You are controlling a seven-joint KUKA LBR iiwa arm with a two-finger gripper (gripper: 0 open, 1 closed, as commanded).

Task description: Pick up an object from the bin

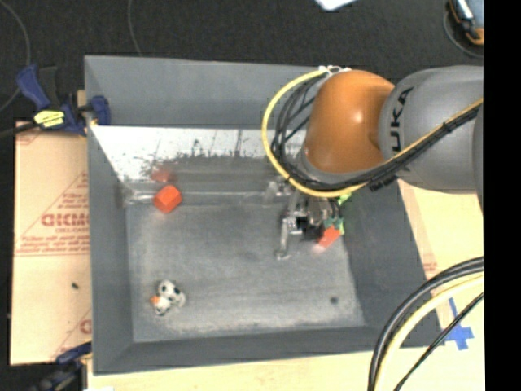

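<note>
Gripper (305, 230) low in the grey bin (244, 88), beside a small red piece (329, 236); grip impossible to tell. Probably the grasping step, with lifting next.

Black letters "UKA" on the grey arm (440, 88), beside its orange cover (346, 120), first letter hidden

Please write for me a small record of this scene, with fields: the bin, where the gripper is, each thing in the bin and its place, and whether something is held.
bin: grey metal bin
gripper: gripper low over the floor, right of the middle, below the orange wrist cover
thing 1: orange-red cube, back left, at the foot of the back wall
thing 2: small white, black and orange thing, front left, alone
thing 3: small red piece with green, right beside the gripper
held: cannot tell; thing 3 is the only candidate
</note>
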